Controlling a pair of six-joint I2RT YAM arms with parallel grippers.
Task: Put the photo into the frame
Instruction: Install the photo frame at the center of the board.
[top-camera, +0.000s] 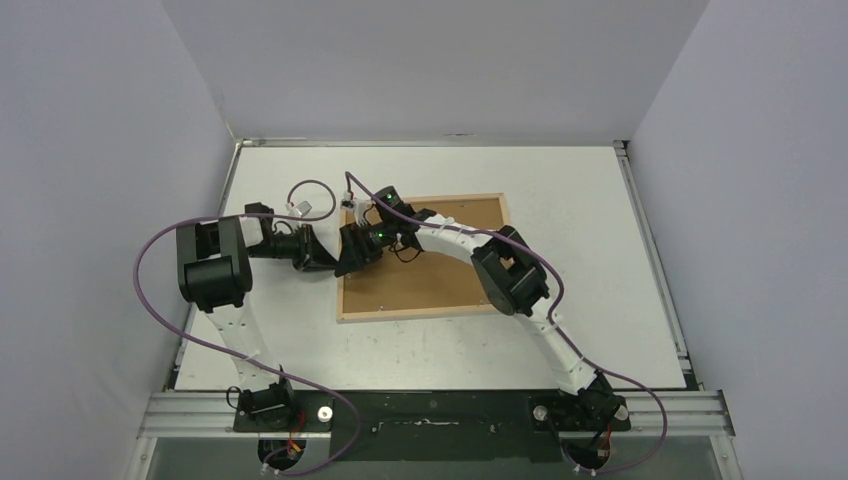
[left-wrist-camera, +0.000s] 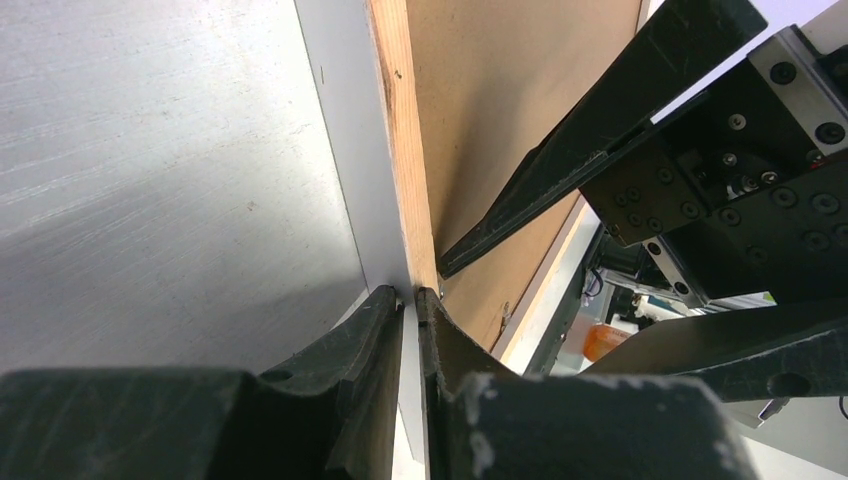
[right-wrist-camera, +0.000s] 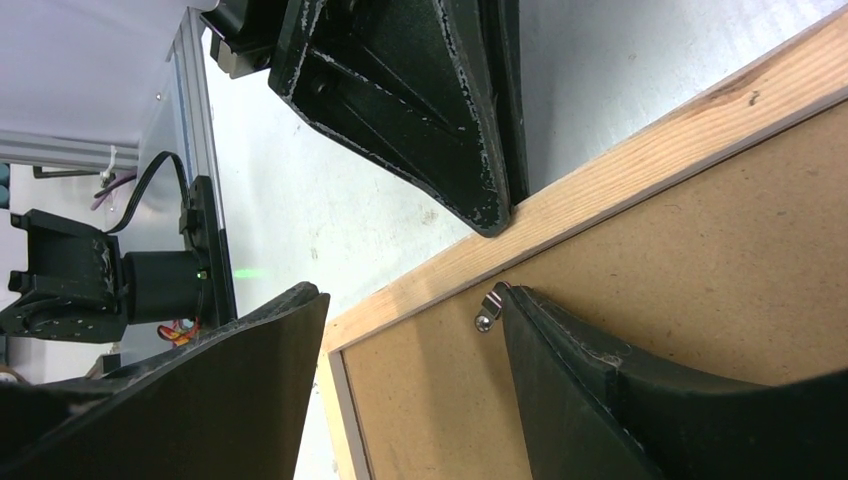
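Observation:
The frame, pale wood, lies back-up mid-table with a brown backing panel in it. My left gripper is shut on its left bar: one finger lies on the bar's back, the other under it. My right gripper stands open over the middle of the frame's left bar. One of its fingers touches a small metal clip on the panel, while the other hangs past the bar over the table. The photo is hidden.
The white table runs between grey walls, with a metal rail along its near edge by the arm bases. Purple cables loop off the left arm. Both arms crowd the middle of the frame's left bar.

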